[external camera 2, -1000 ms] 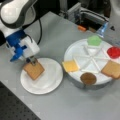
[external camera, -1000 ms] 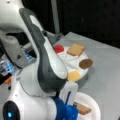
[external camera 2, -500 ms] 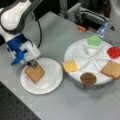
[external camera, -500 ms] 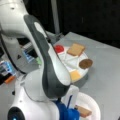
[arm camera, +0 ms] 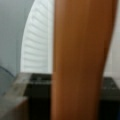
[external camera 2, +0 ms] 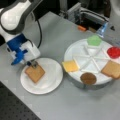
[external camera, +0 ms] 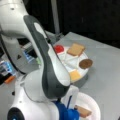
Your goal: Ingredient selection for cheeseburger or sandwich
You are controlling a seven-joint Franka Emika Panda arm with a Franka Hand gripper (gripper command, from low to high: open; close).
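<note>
Currently, gripper [external camera 2: 32, 64]: at the white plate's [external camera 2: 53, 82] upper-left edge, fingers clamped on the toast square [external camera 2: 35, 73].
Toast square: held tilted over that plate.
Other ingredients: on the divided tray [external camera 2: 93, 56], right of the plate.

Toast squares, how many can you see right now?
2. One toast square is held over the small white plate, in the gripper. The other toast square sits in a compartment of the divided tray, at a front view's right. None looks hidden.
</note>
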